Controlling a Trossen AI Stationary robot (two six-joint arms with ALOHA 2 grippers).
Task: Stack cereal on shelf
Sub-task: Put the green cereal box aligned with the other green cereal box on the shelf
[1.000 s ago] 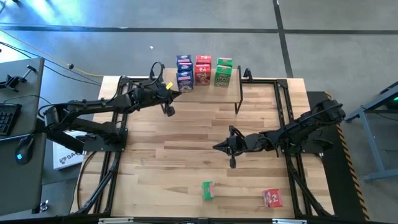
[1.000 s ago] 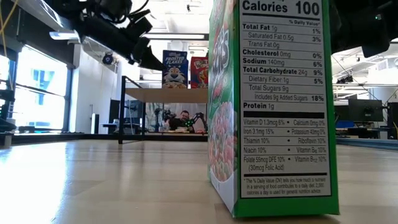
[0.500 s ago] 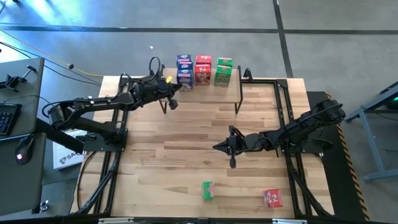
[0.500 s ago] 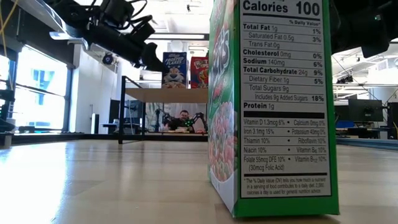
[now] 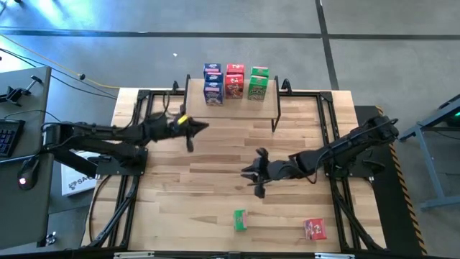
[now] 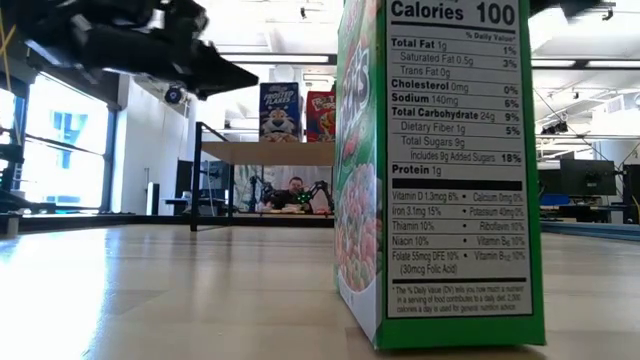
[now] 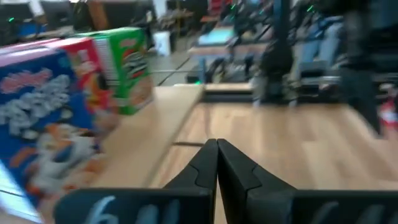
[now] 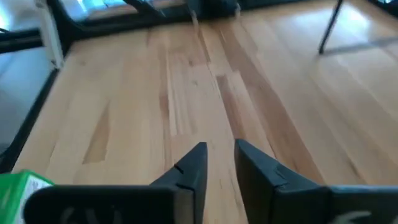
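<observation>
The shelf [image 5: 231,109] stands at the table's far edge, with blue [image 5: 213,83], red [image 5: 235,80] and green [image 5: 259,83] cereal boxes in a row on its top. One green box [image 5: 240,219] and one red box [image 5: 315,229] stand on the table near its near edge. My left gripper [image 5: 191,131] is shut and hovers in front of the shelf's left end, holding nothing; its wrist view shows the blue box [image 7: 37,127] and green box [image 7: 127,68] on the shelf. My right gripper [image 5: 251,173] is narrowly open over mid-table, beyond the green box [image 8: 18,185].
In the low view the green box [image 6: 440,170] fills the foreground and hides much of the table's right. Black frame rails [image 5: 327,122] run along the table's sides. Bare wood lies between the two grippers and the loose boxes. A person [image 6: 292,192] sits beyond the shelf.
My left gripper has drawn back from the shelf's left front corner toward the table's near-left, still shut. My right gripper has moved a little toward the table's left and near edge. The boxes have stayed where they were.
</observation>
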